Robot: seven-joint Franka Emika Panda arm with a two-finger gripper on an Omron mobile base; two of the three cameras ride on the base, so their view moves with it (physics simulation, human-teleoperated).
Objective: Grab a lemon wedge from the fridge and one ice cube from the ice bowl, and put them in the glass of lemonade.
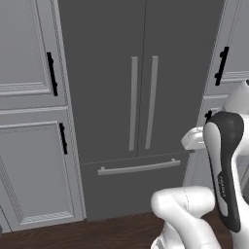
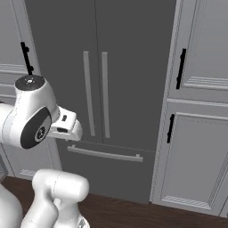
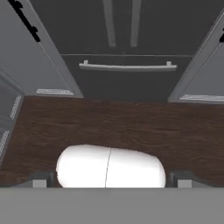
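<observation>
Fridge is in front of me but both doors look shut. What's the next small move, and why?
Probably reach the open claw toward one of the fridge's upright door handles. Both doors are closed, the claw holds nothing and hangs low, facing the floor, so the lemon wedge inside can't be reached yet.

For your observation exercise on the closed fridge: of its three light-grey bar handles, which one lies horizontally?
The drawer handle lies horizontally, low across the fridge. The two door handles stand upright, side by side above it.
</observation>
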